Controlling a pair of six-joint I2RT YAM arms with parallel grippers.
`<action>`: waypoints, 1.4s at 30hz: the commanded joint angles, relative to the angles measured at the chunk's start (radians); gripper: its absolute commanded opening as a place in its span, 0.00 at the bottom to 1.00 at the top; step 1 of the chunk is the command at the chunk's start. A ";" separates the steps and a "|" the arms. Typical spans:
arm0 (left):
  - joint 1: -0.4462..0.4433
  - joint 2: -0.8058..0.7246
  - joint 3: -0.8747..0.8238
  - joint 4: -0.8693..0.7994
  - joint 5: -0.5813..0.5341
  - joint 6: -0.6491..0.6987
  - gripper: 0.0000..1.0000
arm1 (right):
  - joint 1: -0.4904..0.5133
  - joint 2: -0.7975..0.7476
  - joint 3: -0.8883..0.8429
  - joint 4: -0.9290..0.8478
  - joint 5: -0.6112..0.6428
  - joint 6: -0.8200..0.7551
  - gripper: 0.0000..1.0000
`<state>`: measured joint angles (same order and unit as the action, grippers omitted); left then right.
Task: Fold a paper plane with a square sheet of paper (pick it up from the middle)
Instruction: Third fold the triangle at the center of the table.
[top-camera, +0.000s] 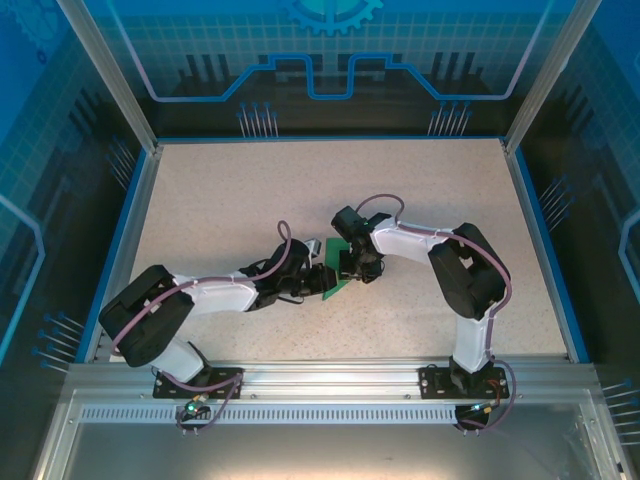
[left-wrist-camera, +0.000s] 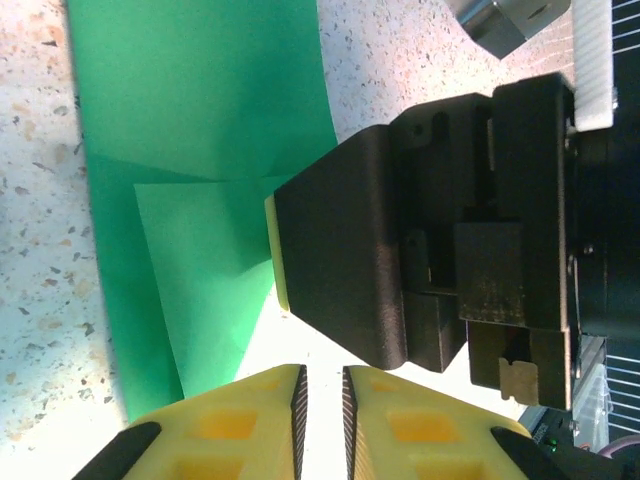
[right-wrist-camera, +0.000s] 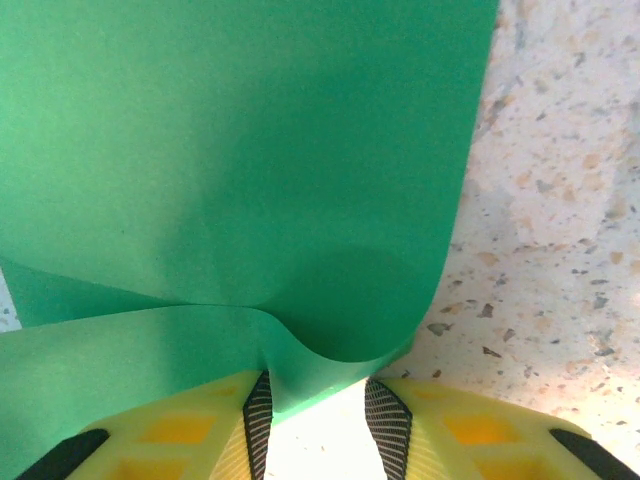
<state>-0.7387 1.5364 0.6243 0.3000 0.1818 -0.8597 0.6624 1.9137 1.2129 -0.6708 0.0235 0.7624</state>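
Jaws around the green sheet, right side

Right gripper (right-wrist-camera: 317, 388): part open around a curled fold of the square sheet of paper (right-wrist-camera: 230, 150), which bulges up between the jaws. Beyond the fingertips the sheet spreads wide, and to the right of its edge lies the speckled table (right-wrist-camera: 560, 200). Left gripper (left-wrist-camera: 323, 375): released, jaws a narrow slit apart, nothing between. The sheet lies ahead and to the left of it, with fold lines showing.
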 joint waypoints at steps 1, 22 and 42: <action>-0.017 0.020 0.008 -0.023 0.029 -0.031 0.21 | -0.007 0.122 -0.070 -0.010 0.053 0.025 0.36; -0.034 0.122 0.067 -0.184 -0.058 -0.056 0.14 | -0.019 0.126 -0.071 -0.011 0.039 0.029 0.36; -0.042 0.140 0.069 -0.258 -0.073 -0.061 0.13 | -0.021 0.125 -0.073 -0.006 0.038 0.028 0.36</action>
<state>-0.7692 1.6573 0.6842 0.1318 0.1379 -0.9150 0.6586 1.9179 1.2129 -0.6712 0.0185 0.7715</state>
